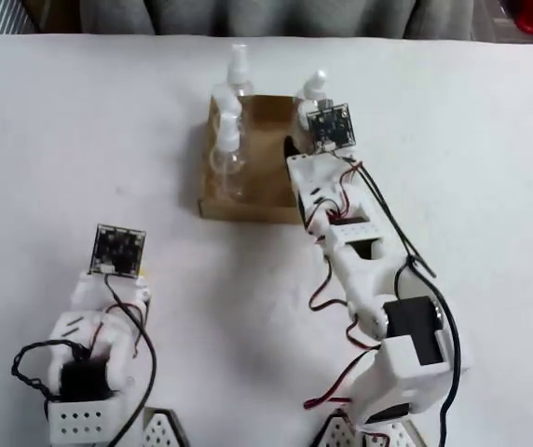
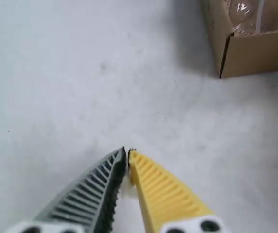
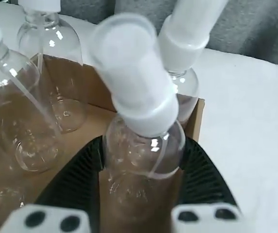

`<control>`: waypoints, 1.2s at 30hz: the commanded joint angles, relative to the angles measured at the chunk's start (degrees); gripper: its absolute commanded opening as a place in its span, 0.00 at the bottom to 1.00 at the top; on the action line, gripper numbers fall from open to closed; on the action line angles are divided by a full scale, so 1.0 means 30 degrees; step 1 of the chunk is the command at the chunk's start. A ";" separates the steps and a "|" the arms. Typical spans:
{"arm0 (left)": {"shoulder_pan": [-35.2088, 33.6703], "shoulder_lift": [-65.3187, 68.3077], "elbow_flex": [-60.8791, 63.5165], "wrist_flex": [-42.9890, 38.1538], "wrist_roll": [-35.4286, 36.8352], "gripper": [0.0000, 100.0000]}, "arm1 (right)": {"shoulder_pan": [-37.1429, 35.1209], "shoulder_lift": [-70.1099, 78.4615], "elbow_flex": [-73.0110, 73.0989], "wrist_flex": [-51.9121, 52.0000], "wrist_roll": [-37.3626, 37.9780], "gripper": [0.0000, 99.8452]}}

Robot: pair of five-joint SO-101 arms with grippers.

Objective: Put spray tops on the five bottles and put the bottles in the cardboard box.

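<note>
At the right side of the box (image 1: 248, 209), near its far corner, the right tool (image 3: 144, 143) grips a clear bottle (image 3: 138, 114) about the body. One black jaw sits on each side. The white spray top (image 3: 129, 58) is already fitted and leans off upright. The bottle is just inside the box's right wall; whether its base touches the box floor is hidden. Other bottles (image 3: 17, 111), also capped, stand close beside it, in or just behind the box, and their exact count cannot be told.

Step in hand, as judged: setting this bottle into the box, late in the task. The next move calls for righting the bottle and lowering it into the free gap. The jaws should then part and lift straight out without knocking the neighbours.

The left tool (image 2: 128, 156) hangs low over bare tabletop (image 2: 80, 73), apart from the box corner. Its grey and yellow jaws are pressed together on nothing.
</note>
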 commanded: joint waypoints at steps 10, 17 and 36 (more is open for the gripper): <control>0.0249 -0.0190 -0.0029 -0.0147 -0.0117 0.02 | -0.0571 0.0044 -0.0440 -0.0103 0.0147 0.15; 0.0249 -0.0190 -0.0029 -0.0147 -0.0117 0.02 | -0.0864 0.0044 -0.0410 -0.0073 0.0147 0.15; 0.0249 -0.0190 -0.0029 -0.0147 -0.0117 0.02 | -0.0864 0.0044 -0.0440 -0.0073 0.0293 0.21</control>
